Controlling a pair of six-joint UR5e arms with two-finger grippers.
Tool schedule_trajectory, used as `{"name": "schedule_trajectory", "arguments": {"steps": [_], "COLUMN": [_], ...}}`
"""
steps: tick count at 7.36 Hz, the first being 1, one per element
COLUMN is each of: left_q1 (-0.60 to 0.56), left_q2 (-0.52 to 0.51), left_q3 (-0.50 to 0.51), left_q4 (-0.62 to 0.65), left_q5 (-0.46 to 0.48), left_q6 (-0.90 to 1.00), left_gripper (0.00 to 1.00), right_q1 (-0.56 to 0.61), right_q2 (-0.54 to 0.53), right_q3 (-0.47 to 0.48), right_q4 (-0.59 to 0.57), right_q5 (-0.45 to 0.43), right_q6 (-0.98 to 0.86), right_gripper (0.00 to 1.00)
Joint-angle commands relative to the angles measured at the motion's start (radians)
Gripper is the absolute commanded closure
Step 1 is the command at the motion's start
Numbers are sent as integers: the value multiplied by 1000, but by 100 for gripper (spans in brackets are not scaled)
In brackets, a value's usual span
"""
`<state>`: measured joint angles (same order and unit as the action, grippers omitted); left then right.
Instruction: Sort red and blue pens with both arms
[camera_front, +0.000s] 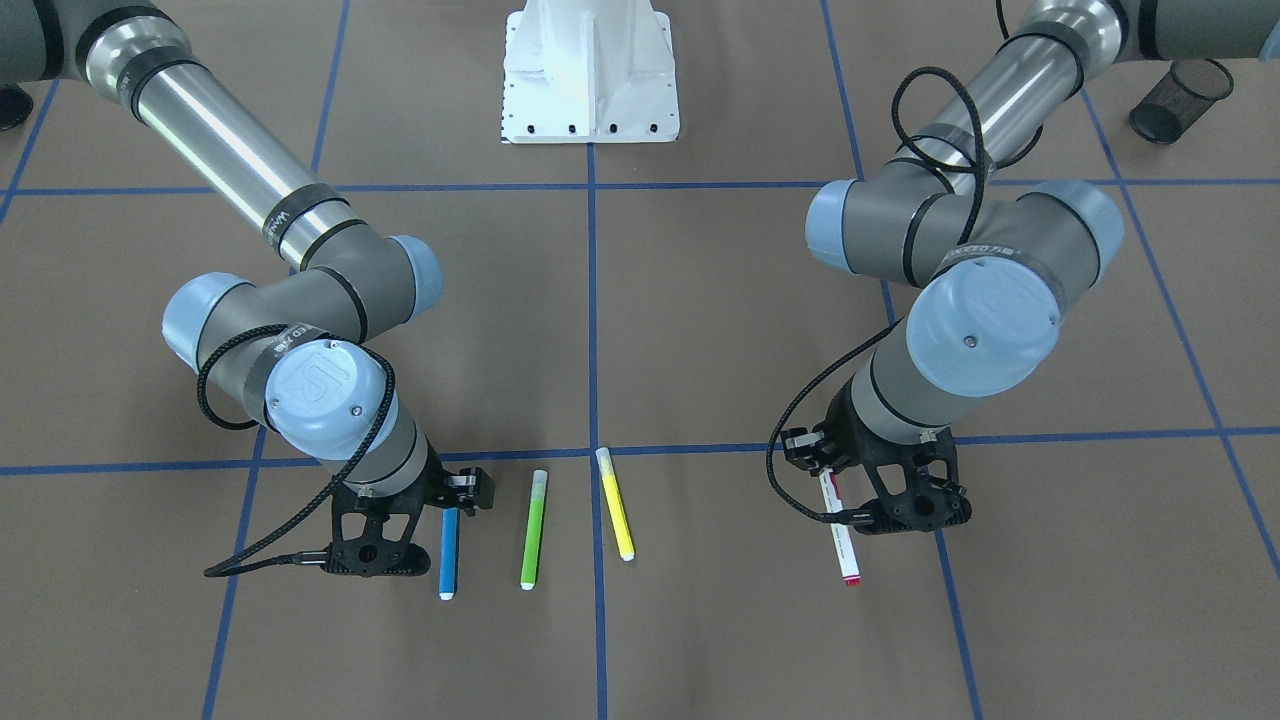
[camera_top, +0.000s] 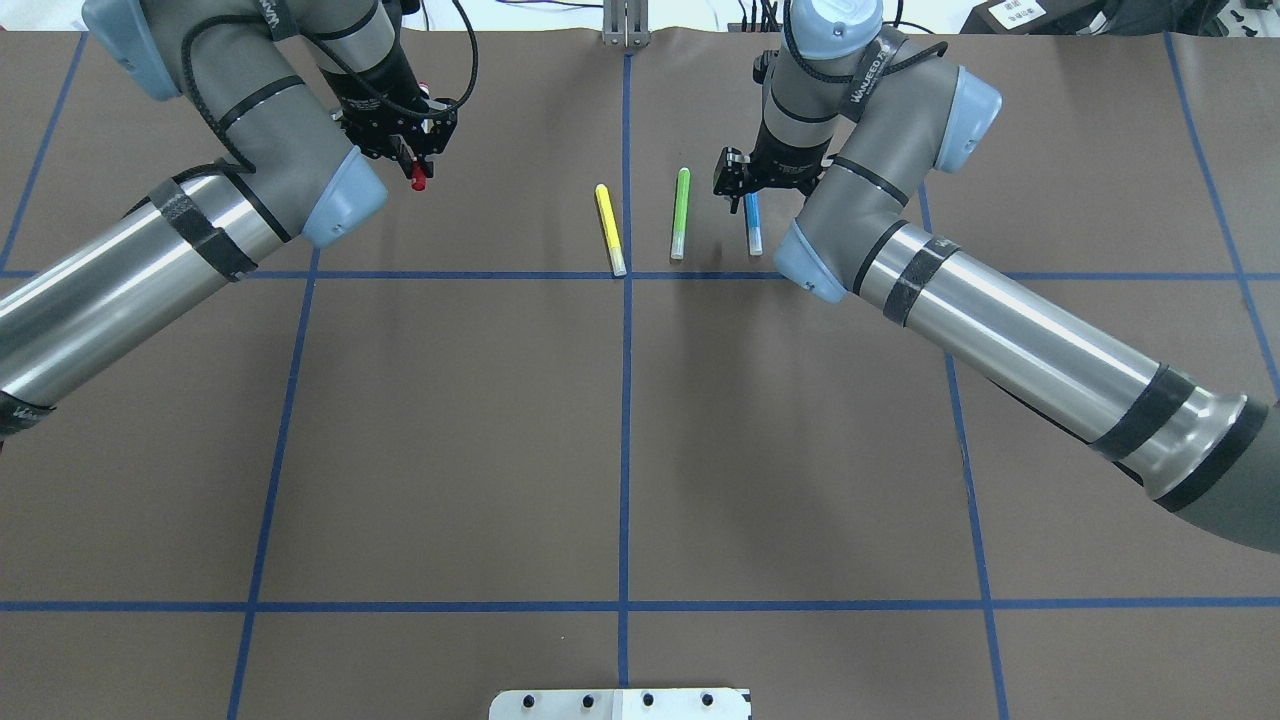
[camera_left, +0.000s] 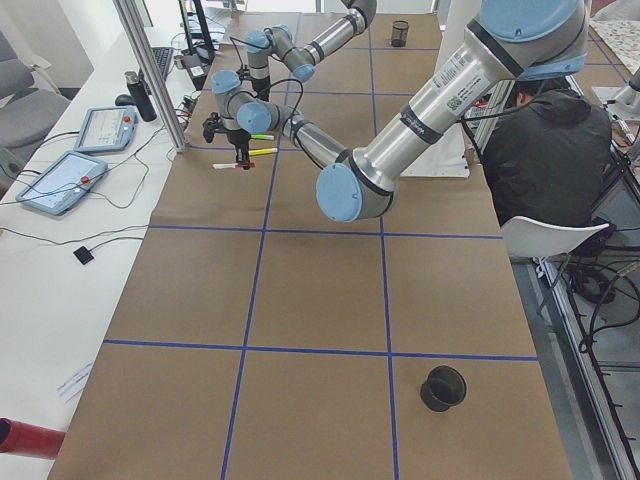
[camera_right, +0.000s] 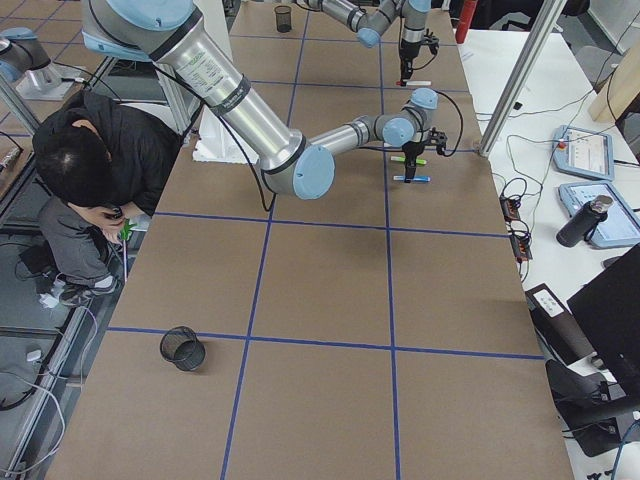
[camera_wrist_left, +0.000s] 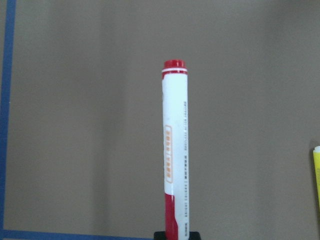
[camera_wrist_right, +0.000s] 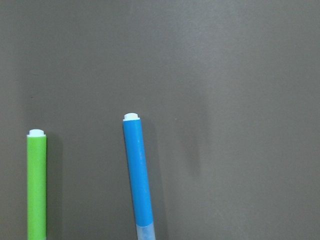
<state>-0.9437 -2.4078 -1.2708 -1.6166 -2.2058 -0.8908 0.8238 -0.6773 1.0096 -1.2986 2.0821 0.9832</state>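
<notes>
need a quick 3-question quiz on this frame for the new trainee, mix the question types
1. Fill in: the left claw is positioned at the ___ marker.
2. True or false: in the overhead view, the yellow highlighter lies between the green highlighter and the blue highlighter.
3. Multiple choice: which claw is at the blue highlighter? A) left B) right C) neither

Key: 1 red. 2 false, the green highlighter is the middle one. 3 B, the right claw.
</notes>
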Motion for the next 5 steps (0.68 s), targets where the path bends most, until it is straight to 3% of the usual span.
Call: {"name": "schedule_trajectory", "arguments": {"steps": [1, 4, 5], "left_q1": [-4, -7, -7], "left_q2": [2, 2, 2], "left_q3": [-15, -15, -15], "left_q4": [21, 20, 20], "left_q5": [0, 0, 0], "left_q6": [13, 13, 15], "left_gripper": [100, 100, 100], "right_q1": [-18, -29, -29], "right_q2": [7, 9, 9], "right_q3": [-25, -33, -33], "right_q4": [21, 19, 19], "right_q5": [-5, 1, 3], "right_q6": [-1, -27, -31], "right_gripper": [3, 19, 30]}}
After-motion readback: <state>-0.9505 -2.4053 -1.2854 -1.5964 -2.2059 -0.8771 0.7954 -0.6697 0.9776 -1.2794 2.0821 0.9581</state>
